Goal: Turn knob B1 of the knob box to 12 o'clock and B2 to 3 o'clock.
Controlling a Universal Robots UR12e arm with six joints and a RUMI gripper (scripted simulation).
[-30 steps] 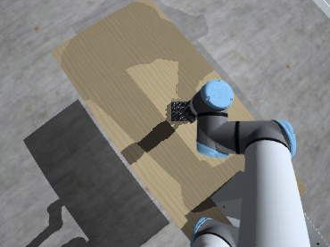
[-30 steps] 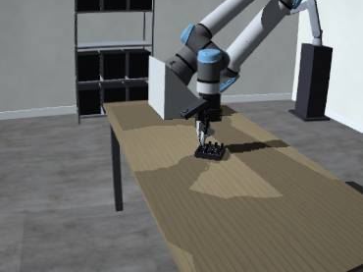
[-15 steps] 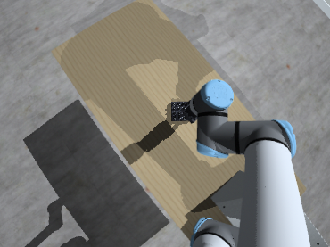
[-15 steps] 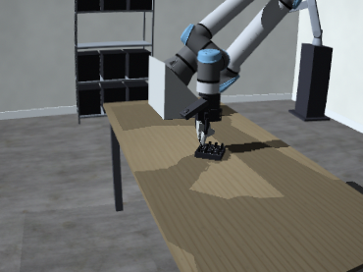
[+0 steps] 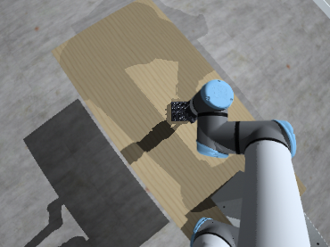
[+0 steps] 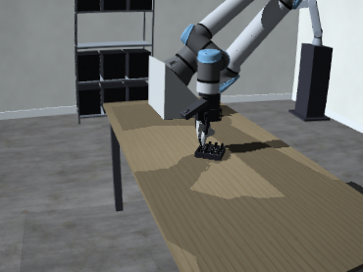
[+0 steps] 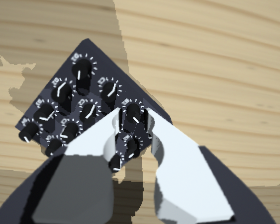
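Note:
The knob box (image 7: 85,107) is a small black box with several black knobs with white pointers, and it lies on the wooden table (image 6: 235,178). It also shows in the top view (image 5: 180,111) and the exterior view (image 6: 210,151). My gripper (image 7: 133,110) points straight down over the box's near right corner. Its two white fingers stand slightly apart on either side of one knob (image 7: 133,112), whose pointer runs up-left to down-right. A narrow gap shows at each finger. A second knob (image 7: 129,147) sits lower between the fingers. In the exterior view the gripper (image 6: 202,137) hangs over the box's left end.
The arm's wrist joint (image 5: 215,96) hides part of the box from above. A white block (image 6: 169,91) stands on the table behind the arm. A shelf with dark bins (image 6: 114,45) stands at the back wall, and a black pedestal (image 6: 312,81) at the far right.

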